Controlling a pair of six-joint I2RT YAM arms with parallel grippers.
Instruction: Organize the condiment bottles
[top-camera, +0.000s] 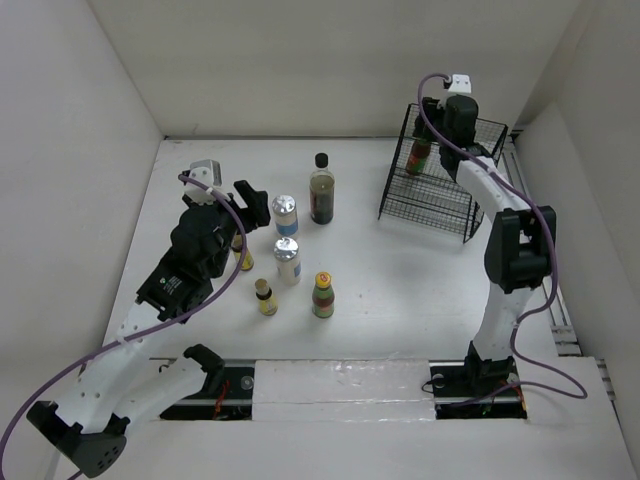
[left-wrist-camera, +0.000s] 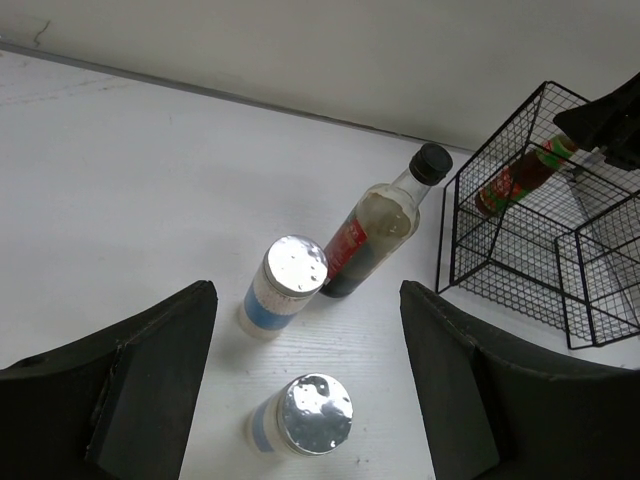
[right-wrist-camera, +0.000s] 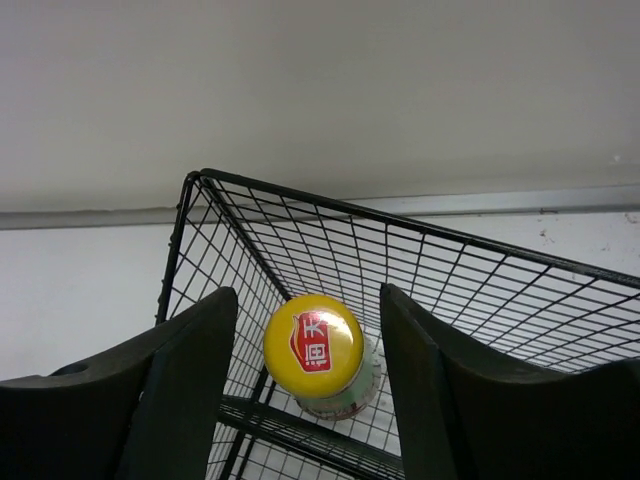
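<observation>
- Your brown bottle (top-camera: 419, 152), with its red-and-green label, is inside the black wire basket (top-camera: 440, 200) at the far right of the table (top-camera: 400, 290). The right wrist view looks straight down on its round, glossy yellow cap (right-wrist-camera: 313, 340), which carries a red mark.
- The right gripper (right-wrist-camera: 308, 295) hangs over that cap, released. Its matte dark fingers (right-wrist-camera: 190, 380) stand one on each side, with a clear gap between each of them and the cap.
- The other six bottles stand on the smooth white table, left of centre and well apart from the basket.
- The tall dark bottle (top-camera: 322, 190) is farthest back. It has clear glass shoulders, dark liquid, a red label and a black cap.
- Just left of it is the rear white-and-blue bottle (top-camera: 285, 213), and nearer you the front white-and-blue bottle (top-camera: 288, 258). Both are squat cylinders with shiny, speckled silver caps.
- The second brown bottle (top-camera: 323, 295), also yellow-capped, stands at the front of the group.
- One tiny yellow bottle (top-camera: 265, 297) stands to its left.
- The other tiny yellow bottle (top-camera: 243, 257) is partly hidden by the left gripper (top-camera: 245, 215).
- The left gripper hovers beside the white-and-blue pair, its broad black fingers spread wide and grasping nothing.
</observation>
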